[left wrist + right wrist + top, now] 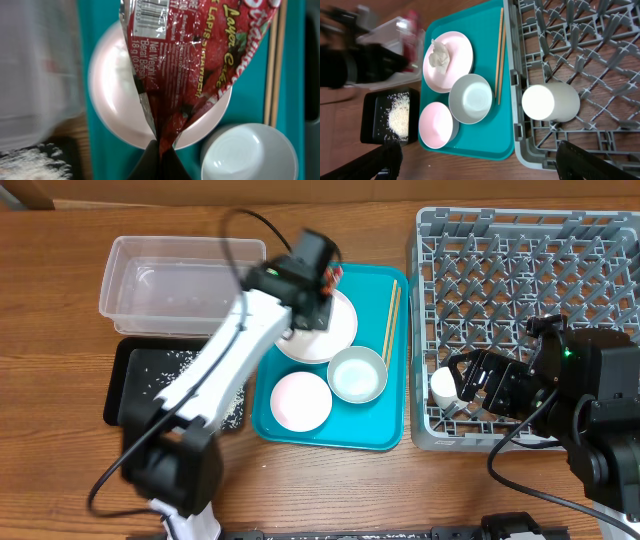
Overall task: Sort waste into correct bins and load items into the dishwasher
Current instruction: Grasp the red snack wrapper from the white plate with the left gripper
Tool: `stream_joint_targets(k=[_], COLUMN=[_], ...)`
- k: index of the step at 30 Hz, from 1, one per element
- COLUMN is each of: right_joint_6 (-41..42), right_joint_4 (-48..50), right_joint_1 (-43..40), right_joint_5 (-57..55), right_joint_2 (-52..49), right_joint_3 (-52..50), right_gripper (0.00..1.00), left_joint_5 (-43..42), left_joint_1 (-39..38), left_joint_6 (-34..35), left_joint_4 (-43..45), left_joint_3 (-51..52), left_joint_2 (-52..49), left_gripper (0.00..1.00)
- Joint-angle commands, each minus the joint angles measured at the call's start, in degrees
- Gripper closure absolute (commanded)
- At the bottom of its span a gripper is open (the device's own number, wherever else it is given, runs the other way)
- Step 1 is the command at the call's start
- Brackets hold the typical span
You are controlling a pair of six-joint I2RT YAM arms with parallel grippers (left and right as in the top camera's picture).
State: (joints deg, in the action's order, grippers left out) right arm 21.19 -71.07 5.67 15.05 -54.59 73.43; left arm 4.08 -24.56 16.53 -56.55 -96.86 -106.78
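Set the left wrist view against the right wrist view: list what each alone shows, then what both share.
Left wrist only: the readable label on the red wrapper, pinched in the left hand. Right wrist only: the white cup lying in the grey rack, and the pink bowl. Both: the teal tray, pink plate, whitish bowl and chopsticks.

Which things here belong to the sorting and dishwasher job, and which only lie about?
Job: red wrapper, tissue, rice, clear tub, black tray, large plate, pink bowl, bowl, cup, chopsticks, grey dish rack.

Lying about: teal tray, wooden table.
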Motion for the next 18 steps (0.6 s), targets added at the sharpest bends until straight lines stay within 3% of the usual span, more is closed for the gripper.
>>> stream_joint_targets(k=[1,8,18], right_joint_6=[-0.2,-0.2,-0.2], right_joint_4=[0.2,0.3,0.3], right_joint_1=[-0.1,-0.1,-0.1], right_joint_5=[0.1,0.1,0.1], right_joint_2=[0.5,0.5,0.5], right_joint_3=[0.9,0.8,0.9], right_gripper=[0.0,0.0,0.0], left_joint_5=[1.0,-2.2,-2.6], left_joint_1=[4.9,16.1,18.6], left_joint_6=[1.8,3.0,1.2], left_joint_4=[-1.9,-3.3,-3.7], left_joint_3=[-2.0,-1.7,-1.7], left_joint_2=[3.5,0.8,-5.9], left_gripper=[0.96,0.96,0.96])
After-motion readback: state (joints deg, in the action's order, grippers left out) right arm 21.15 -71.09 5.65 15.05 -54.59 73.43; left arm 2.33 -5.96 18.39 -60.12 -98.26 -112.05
